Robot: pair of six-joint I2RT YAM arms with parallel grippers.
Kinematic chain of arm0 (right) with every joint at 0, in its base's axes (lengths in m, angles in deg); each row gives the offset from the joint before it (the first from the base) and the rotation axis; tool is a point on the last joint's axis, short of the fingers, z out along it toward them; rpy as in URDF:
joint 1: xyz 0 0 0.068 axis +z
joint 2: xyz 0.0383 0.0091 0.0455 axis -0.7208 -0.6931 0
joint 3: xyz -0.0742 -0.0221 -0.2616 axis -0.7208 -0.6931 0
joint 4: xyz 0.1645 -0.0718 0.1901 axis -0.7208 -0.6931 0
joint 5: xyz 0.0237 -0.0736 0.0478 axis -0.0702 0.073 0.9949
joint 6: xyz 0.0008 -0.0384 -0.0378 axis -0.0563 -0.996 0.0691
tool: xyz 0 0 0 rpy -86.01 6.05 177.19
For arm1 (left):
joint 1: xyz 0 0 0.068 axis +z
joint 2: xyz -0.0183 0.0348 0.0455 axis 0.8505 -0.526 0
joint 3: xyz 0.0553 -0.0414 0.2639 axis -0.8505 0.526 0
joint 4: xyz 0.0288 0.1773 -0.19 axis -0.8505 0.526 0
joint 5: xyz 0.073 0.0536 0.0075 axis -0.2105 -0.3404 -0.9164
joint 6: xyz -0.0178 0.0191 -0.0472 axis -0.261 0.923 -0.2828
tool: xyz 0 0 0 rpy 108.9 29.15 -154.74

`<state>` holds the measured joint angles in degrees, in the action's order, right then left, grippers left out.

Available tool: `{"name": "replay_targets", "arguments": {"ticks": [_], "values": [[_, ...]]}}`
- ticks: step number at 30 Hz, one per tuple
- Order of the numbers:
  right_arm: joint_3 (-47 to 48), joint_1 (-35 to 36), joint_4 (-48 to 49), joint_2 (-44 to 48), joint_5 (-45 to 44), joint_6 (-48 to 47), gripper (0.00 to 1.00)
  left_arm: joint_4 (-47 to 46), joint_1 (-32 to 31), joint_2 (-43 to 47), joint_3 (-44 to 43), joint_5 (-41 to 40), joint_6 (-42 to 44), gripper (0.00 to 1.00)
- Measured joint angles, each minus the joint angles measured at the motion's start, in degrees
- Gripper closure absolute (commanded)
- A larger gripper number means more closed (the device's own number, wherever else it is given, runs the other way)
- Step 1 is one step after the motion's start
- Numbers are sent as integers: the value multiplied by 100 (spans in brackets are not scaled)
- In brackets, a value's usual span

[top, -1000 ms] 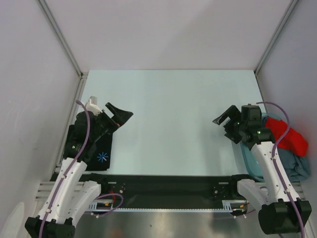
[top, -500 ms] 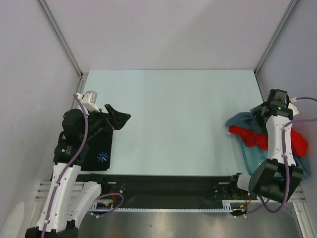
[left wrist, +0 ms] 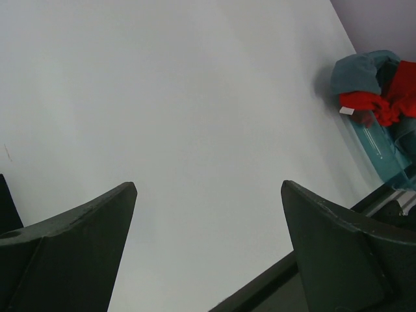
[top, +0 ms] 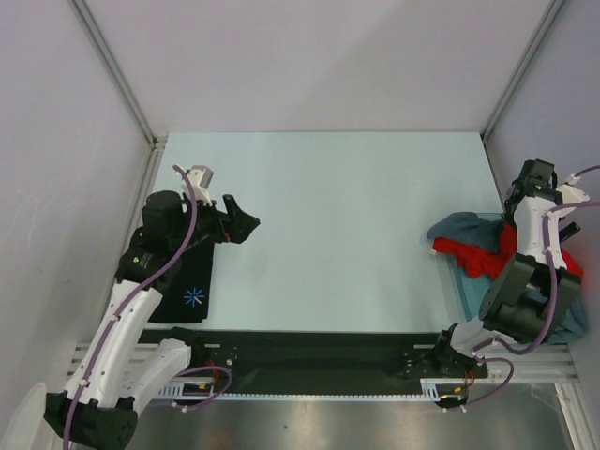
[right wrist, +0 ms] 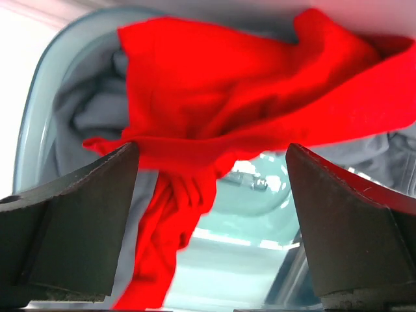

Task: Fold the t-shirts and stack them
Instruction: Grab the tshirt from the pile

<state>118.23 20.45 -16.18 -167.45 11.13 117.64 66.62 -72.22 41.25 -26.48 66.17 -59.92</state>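
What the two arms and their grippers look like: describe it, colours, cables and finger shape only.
Both the left arm and the right arm have white link shells with black joint housings, and a thin purple cable loops along each. The left gripper and right gripper each carry two dark, matte, wedge-shaped fingers tapering to blunt tips.

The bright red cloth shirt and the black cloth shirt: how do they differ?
The bright red cloth shirt is plain; the black cloth shirt bears a small blue-white star. The red one lies crumpled, the black one flat and neat. The red one sits on a heap of teal-grey shirts at the right, the black one alone at the left. Both are soft cloth.
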Motion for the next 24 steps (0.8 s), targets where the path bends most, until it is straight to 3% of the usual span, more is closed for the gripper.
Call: {"name": "replay_targets", "arguments": {"ticks": [8,11,12,17,18,19,24], "values": [[0,68,632,-708,-595,61,5,48,-238,-254,-280,-236,118,0],[0,162,925,-988,-772,-4,25,166,-251,-350,-459,-249,114,0],[0,186,988,-1043,-793,-28,41,208,-251,-358,-503,-249,107,0],[0,308,1067,-1078,-903,-127,81,365,-256,-358,-621,-251,-11,0],[0,339,1051,-1047,-933,-131,95,385,-256,-356,-629,-251,-37,0],[11,374,977,-1003,-944,-116,100,426,-256,-356,-643,-251,-63,0],[280,623,254,-522,-975,52,100,662,-256,-358,-817,-195,-149,0]]}}
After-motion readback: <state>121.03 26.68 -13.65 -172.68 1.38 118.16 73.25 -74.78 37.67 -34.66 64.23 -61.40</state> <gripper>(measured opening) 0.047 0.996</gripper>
